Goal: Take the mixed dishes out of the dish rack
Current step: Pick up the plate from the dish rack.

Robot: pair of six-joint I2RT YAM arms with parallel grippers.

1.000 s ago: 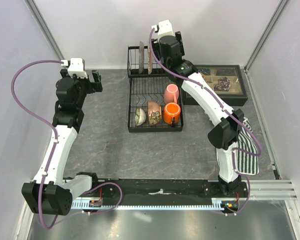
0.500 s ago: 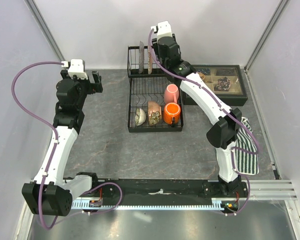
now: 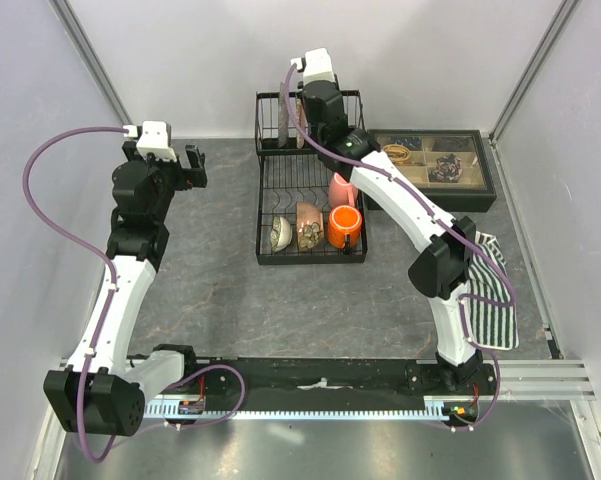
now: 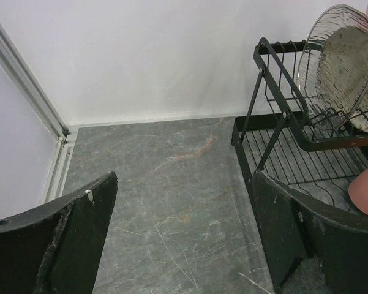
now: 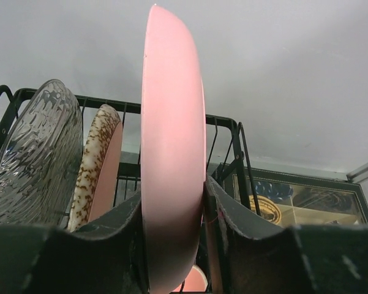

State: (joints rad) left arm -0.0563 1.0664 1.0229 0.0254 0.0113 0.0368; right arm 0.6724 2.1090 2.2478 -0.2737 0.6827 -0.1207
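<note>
The black wire dish rack (image 3: 310, 260) stands at the back of the table. In the right wrist view the pink plate (image 5: 174, 122) stands on edge, and my right gripper (image 5: 174, 202) is shut on its rim, one finger on each face. To its left stand a speckled plate (image 5: 98, 159) and a glassy grey plate (image 5: 33, 153). The lower basket holds a pink mug (image 3: 342, 187), an orange mug (image 3: 344, 226), a brown bowl (image 3: 309, 224) and a small pale bowl (image 3: 280, 234). My left gripper (image 3: 185, 165) hangs open left of the rack, holding nothing.
A dark compartmented tray (image 3: 435, 165) of trinkets sits right of the rack. A striped cloth (image 3: 490, 300) lies near the right arm. Walls close in at the back and both sides. Bare table (image 4: 171, 184) lies under the left gripper.
My right gripper has shut on the pink plate. The left arm has stayed where it was.
</note>
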